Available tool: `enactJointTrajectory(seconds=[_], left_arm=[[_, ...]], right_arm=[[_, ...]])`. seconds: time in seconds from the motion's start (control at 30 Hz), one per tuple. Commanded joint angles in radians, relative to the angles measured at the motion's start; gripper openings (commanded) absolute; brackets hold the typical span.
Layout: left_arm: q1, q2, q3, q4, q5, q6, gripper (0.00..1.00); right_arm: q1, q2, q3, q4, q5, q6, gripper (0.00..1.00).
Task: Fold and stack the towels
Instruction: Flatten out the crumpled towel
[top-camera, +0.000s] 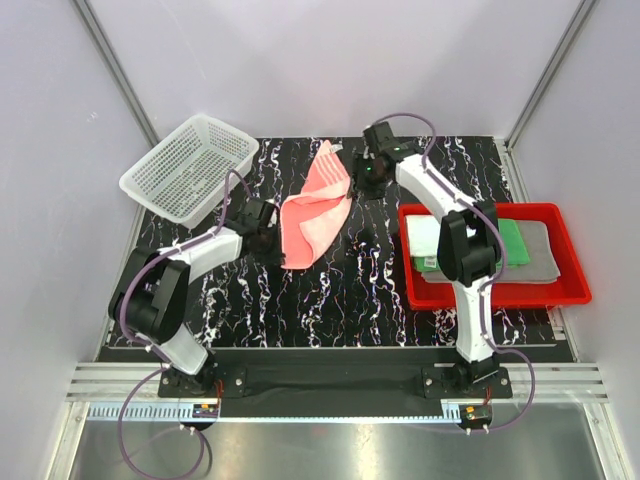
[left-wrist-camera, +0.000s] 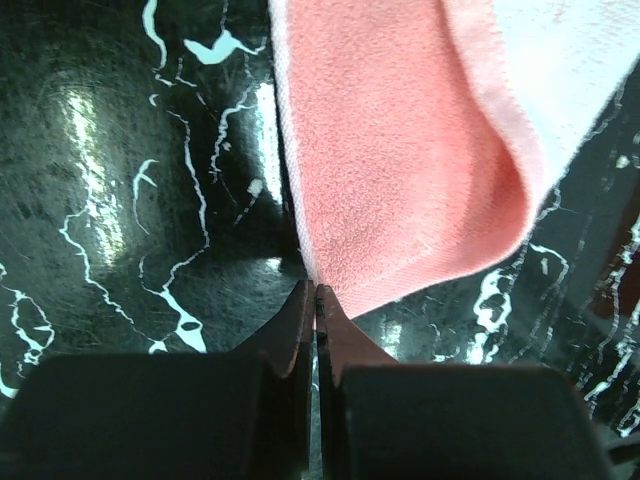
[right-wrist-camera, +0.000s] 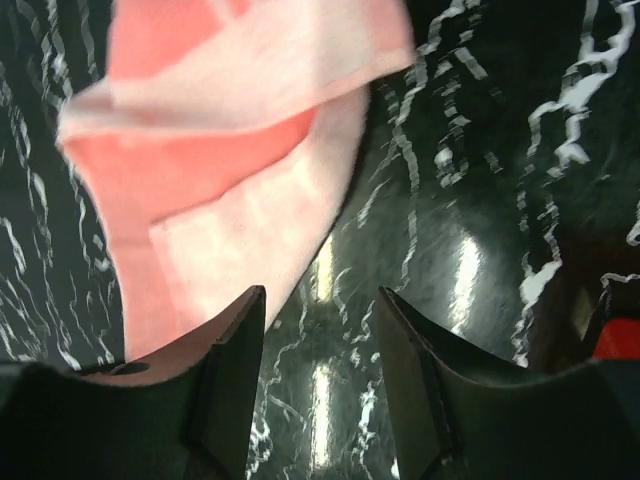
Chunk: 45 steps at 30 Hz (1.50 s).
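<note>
Left claw: the left claw (left-wrist-camera: 316, 295) sits closest to its wrist camera, fingers pressed together, and the lower edge of the pink towel (left-wrist-camera: 400, 170) runs right into the tips, so it looks pinched there.
Right claw: the right claw (right-wrist-camera: 320, 300) stands with its jaws apart and nothing between them; the towel lies just beside its left finger, not in the gap.
Towel: it lies crumpled and part doubled over near the middle of the table (top-camera: 350, 290), between the two claws, with the paler side showing in places.
Step in hand: probably spreading or folding this towel with one held edge.
Doing it well: draw the held edge low and slowly so the cloth flattens rather than bunches; the free claw should take the opposite corner before any fold, and the edges should be matched.
Finished pile: folded towels (top-camera: 530, 248) lie in the red tray (top-camera: 500, 298) on the right, under the right arm's elbow.
In the way: that elbow hangs over the tray, so a carry there needs care; the white basket (top-camera: 190, 165) stands well apart on the far left.
</note>
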<state>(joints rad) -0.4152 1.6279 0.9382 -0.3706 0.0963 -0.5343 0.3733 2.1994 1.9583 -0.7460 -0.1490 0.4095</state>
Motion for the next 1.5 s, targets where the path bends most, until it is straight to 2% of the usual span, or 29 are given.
enactJointTrajectory(seconds=[0.0, 0.07, 0.27, 0.57, 0.77, 1.1, 1.17, 1.3, 1.4, 1.47], left_arm=[[0.001, -0.059, -0.024, 0.05, 0.034, -0.021, 0.0], [0.001, -0.077, -0.053, 0.07, 0.033, -0.035, 0.0], [0.001, -0.076, -0.096, 0.114, 0.062, -0.062, 0.0], [0.001, -0.074, -0.133, 0.168, 0.086, -0.087, 0.0], [0.003, -0.074, -0.137, 0.18, 0.085, -0.09, 0.0], [0.01, -0.077, -0.153, 0.197, 0.091, -0.093, 0.0], [0.012, -0.08, -0.154, 0.197, 0.091, -0.093, 0.0], [0.012, -0.083, -0.157, 0.203, 0.091, -0.093, 0.0], [0.012, -0.097, -0.167, 0.21, 0.088, -0.098, 0.0], [0.013, -0.102, -0.158, 0.2, 0.088, -0.099, 0.0]], right_arm=[[0.131, -0.129, -0.038, 0.011, 0.116, -0.106, 0.54], [0.183, -0.122, -0.065, 0.06, 0.124, -0.078, 0.49], [0.285, -0.037, -0.079, 0.174, 0.203, -0.038, 0.47], [0.348, 0.04, -0.088, 0.312, 0.227, -0.001, 0.41], [0.375, 0.094, -0.053, 0.298, 0.25, 0.002, 0.47], [0.403, 0.183, 0.004, 0.251, 0.377, -0.008, 0.44], [0.404, 0.19, 0.005, 0.232, 0.402, -0.008, 0.41], [0.404, 0.136, -0.051, 0.24, 0.486, 0.005, 0.18], [0.404, 0.07, -0.104, 0.28, 0.502, 0.005, 0.09], [0.403, 0.031, -0.12, 0.278, 0.514, 0.006, 0.06]])
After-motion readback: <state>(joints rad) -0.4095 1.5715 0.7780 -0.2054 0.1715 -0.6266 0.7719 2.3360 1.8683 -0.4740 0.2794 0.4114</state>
